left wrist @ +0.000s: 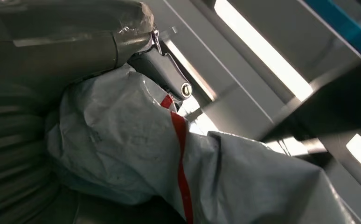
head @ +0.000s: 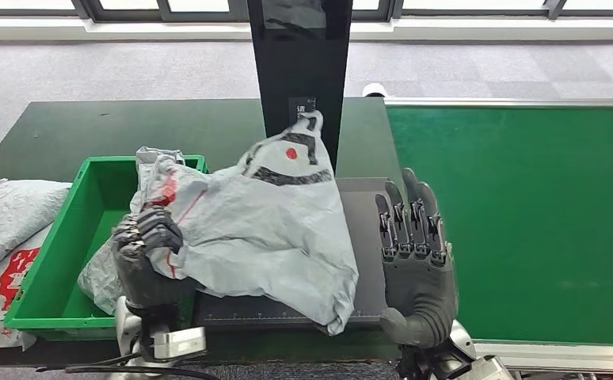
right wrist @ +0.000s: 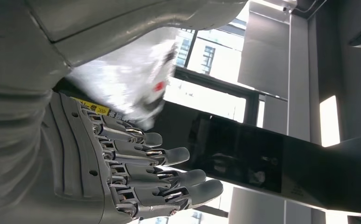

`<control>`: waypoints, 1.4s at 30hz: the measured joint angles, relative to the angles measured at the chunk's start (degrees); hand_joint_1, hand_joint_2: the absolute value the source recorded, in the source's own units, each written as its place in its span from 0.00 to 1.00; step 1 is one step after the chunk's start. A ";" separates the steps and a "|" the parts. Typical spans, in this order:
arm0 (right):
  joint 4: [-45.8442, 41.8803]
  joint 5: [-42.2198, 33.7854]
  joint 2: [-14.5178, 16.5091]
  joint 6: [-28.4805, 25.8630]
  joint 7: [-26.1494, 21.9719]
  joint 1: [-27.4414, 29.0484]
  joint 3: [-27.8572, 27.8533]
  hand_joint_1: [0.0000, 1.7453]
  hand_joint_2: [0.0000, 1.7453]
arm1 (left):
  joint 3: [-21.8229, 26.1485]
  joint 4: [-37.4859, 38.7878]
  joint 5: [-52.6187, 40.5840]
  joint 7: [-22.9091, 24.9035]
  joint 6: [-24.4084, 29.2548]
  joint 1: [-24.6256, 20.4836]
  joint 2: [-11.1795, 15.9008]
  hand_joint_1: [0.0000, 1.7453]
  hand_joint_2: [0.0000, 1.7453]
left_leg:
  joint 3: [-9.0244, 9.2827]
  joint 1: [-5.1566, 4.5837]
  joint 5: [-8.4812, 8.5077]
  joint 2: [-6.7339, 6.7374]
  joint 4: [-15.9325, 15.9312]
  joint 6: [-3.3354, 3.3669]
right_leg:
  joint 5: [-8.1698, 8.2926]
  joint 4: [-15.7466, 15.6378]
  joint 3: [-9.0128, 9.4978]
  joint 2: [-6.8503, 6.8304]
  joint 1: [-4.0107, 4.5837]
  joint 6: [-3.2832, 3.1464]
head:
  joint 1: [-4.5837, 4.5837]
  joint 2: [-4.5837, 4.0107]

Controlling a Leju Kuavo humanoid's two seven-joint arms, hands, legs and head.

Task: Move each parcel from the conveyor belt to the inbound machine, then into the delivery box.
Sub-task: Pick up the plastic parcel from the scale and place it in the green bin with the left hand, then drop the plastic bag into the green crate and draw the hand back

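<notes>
A grey plastic parcel bag (head: 264,214) with red and black print is held up in the air above the flat grey plate of the inbound machine (head: 367,229), its left end hanging toward the green bin. My left hand (head: 146,249) grips the bag's left edge, fingers curled into the plastic; the left wrist view shows the bag (left wrist: 169,168) bunched against that hand. My right hand (head: 414,245) stands open beside the bag's right side, fingers straight and apart from it; the same hand (right wrist: 136,172) holds nothing in the right wrist view. The machine's black post (head: 299,71) rises behind the bag.
A green delivery box (head: 58,261) sits left of the machine with another grey bag (head: 97,277) inside. More parcels (head: 6,229) lie at the far left. The green conveyor belt (head: 525,214) runs along the right, bare.
</notes>
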 joint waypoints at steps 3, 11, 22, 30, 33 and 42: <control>0.00 0.17 0.00 0.13 0.00 -0.05 0.02 0.00 1.00 | 6.11 -2.92 2.85 0.01 0.01 0.73 -0.85 1.00 1.00 | 0.01 0.01 0.00 0.00 -0.01 -0.01 | -0.01 0.00 0.00 0.00 0.01 -0.02 | 0.00 0.00; 0.00 0.67 0.00 0.21 0.00 0.31 -0.01 0.00 1.00 | 19.18 -2.26 5.55 0.11 0.01 0.82 -1.63 1.00 1.00 | 0.06 0.02 0.00 0.03 -0.01 -0.01 | -0.02 0.00 -0.01 0.02 0.02 -0.02 | 0.00 0.00; 0.00 1.86 0.10 0.87 0.00 0.66 -0.01 0.00 1.00 | 28.86 3.64 1.02 6.19 0.01 -1.88 -1.95 1.00 1.00 | 0.07 0.01 0.00 0.01 0.01 -0.01 | -0.01 -0.02 0.01 0.01 0.02 -0.02 | 0.00 0.00; -0.13 3.48 0.74 3.28 0.01 2.20 -0.15 0.00 1.00 | 31.18 16.93 -12.38 19.32 -0.37 -6.39 0.08 0.06 1.00 | 0.11 0.00 0.01 0.00 0.00 -0.02 | -0.01 -0.01 0.04 0.00 0.01 -0.03 | 0.00 0.01; -0.11 4.06 1.40 4.62 0.01 2.18 -0.56 0.00 1.00 | 31.18 20.06 -15.56 22.93 -0.32 -6.98 0.75 0.00 0.50 | 0.12 0.01 0.01 0.00 0.00 -0.02 | -0.01 -0.01 0.05 -0.01 0.02 -0.03 | 0.01 0.00; 0.09 4.82 2.84 5.67 0.08 1.76 -1.98 0.00 1.00 | 30.71 22.28 -12.20 22.58 -0.16 -7.68 1.53 0.00 0.00 | 0.22 0.03 0.05 -0.04 -0.01 -0.02 | 0.00 0.00 0.19 -0.06 0.03 -0.03 | 0.01 0.00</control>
